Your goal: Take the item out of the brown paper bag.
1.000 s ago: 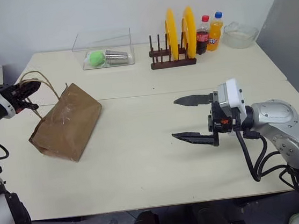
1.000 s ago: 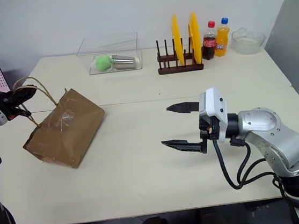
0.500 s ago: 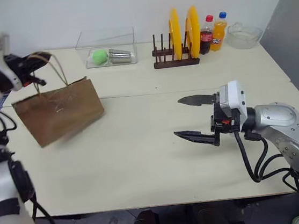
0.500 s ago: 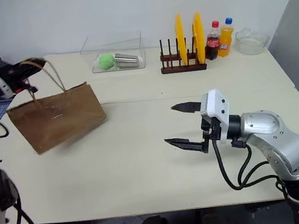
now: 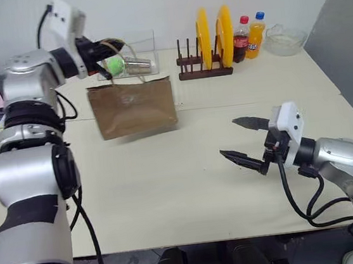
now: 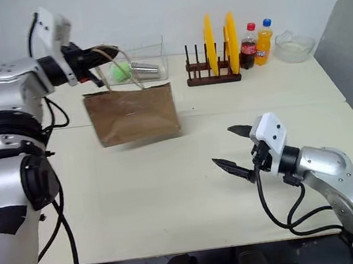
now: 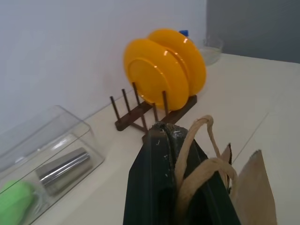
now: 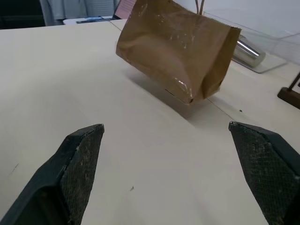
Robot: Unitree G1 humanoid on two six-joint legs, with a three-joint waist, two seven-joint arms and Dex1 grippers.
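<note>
Two black fingers of your right gripper (image 5: 246,142) stand spread wide over the pale tabletop (image 5: 170,190), jaws released and empty. Farther out, your left gripper (image 6: 105,53) has its jaws clenched on the thin tan loop handles (image 7: 199,154) of the creased brown paper bag (image 5: 133,107), which hangs clear of the tabletop. You can't see any item inside it.
</note>
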